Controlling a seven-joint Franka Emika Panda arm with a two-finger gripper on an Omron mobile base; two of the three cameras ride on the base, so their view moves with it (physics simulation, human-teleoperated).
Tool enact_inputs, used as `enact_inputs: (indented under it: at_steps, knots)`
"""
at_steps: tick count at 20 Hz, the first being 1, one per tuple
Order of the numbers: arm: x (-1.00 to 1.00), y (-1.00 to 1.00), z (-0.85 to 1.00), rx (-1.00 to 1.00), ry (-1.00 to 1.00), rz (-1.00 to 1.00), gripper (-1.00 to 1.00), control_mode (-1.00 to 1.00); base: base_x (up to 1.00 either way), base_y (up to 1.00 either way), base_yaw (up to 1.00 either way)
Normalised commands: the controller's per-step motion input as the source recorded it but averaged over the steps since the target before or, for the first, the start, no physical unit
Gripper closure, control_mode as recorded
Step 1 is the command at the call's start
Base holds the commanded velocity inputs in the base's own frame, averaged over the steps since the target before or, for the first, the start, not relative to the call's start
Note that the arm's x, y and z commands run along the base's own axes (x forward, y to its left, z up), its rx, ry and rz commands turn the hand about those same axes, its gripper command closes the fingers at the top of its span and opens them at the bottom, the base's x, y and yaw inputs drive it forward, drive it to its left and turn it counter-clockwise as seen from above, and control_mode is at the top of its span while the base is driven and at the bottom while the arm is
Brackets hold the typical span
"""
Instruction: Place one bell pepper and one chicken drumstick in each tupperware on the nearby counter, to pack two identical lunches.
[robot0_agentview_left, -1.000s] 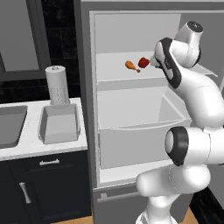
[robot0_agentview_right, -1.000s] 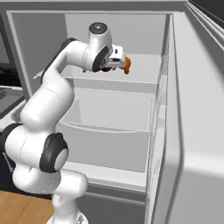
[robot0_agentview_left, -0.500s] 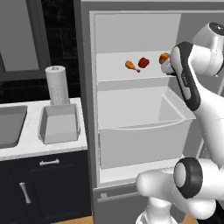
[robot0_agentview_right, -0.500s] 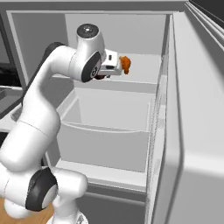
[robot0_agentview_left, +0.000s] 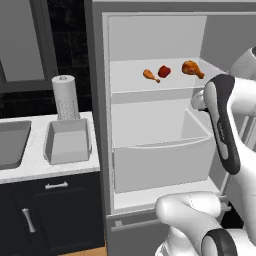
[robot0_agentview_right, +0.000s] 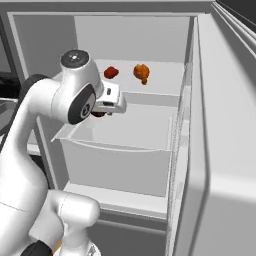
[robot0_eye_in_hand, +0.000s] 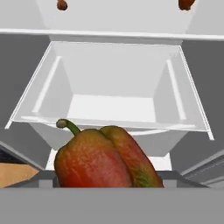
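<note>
A red-orange bell pepper (robot0_eye_in_hand: 105, 159) with a green stem sits close in the hand view, and my gripper (robot0_agentview_right: 100, 113) is shut on it. I hold it in front of the open fridge, level with the white drawer (robot0_agentview_left: 160, 160). On the top shelf lie a small chicken drumstick (robot0_agentview_left: 149, 75), a second red bell pepper (robot0_agentview_left: 164, 71) and a larger drumstick (robot0_agentview_left: 191, 68). One grey tupperware (robot0_agentview_left: 67, 141) stands on the marble counter (robot0_agentview_left: 30, 167) left of the fridge. The other tupperware is out of view.
A paper towel roll (robot0_agentview_left: 66, 97) stands behind the tub. The dark sink basin (robot0_agentview_left: 10, 145) lies at the far left. The open fridge door (robot0_agentview_right: 225, 140) walls off the right side. Navy cabinets (robot0_agentview_left: 50, 210) sit under the counter.
My hand has pulled back from the top shelf and come down to drawer height, bringing the pepper with it. The shelf's remaining pepper and both drumsticks now show unblocked.
</note>
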Motion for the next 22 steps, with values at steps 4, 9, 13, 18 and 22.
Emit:
enact_inputs:
  at_steps: [4, 9, 13, 18, 22]
  knots:
    - [-0.43, 0.57, -0.92, -0.18, 0.18, -0.15, 1.0, -1.0, 0.0, 0.0, 0.0]
    - [-0.05, 0.21, -0.4, -0.1, 0.21, -0.14, 1.0, -1.0, 0.0, 0.0, 0.0]
    - [-0.14, 0.0, -0.48, -0.01, 0.15, -0.02, 1.0, -1.0, 0.0, 0.0, 0.0]
    - [-0.07, 0.0, -0.24, 0.1, 0.02, 0.0, 1.0, 1.0, -0.05, 0.04, 0.0]
    - [0.0, 0.0, 0.0, 0.0, 0.0, 0.0, 1.0, 1.0, -0.63, 0.66, 0.04]
